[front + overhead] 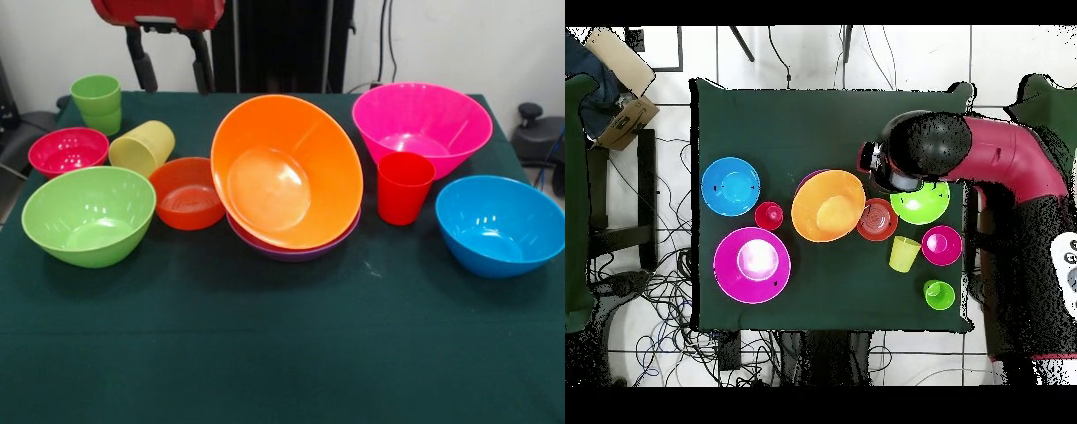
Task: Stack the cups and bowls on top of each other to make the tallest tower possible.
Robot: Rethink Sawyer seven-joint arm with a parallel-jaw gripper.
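Only the orange bowl (287, 172) sits tilted in the purple bowl (296, 250) mid-table, the other bowls and cups stand apart, unstacked, and the gripper (168, 62) high above is open.

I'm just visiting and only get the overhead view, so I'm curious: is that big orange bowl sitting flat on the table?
Observer: No. The front view shows the orange bowl tilted, leaning inside a purple bowl beneath it.
Operator: And the yellow cup, is it upright?
Observer: No, the yellow cup lies on its side.
Operator: Is the arm holding anything?
Observer: No. The gripper hangs open and empty high above the table.
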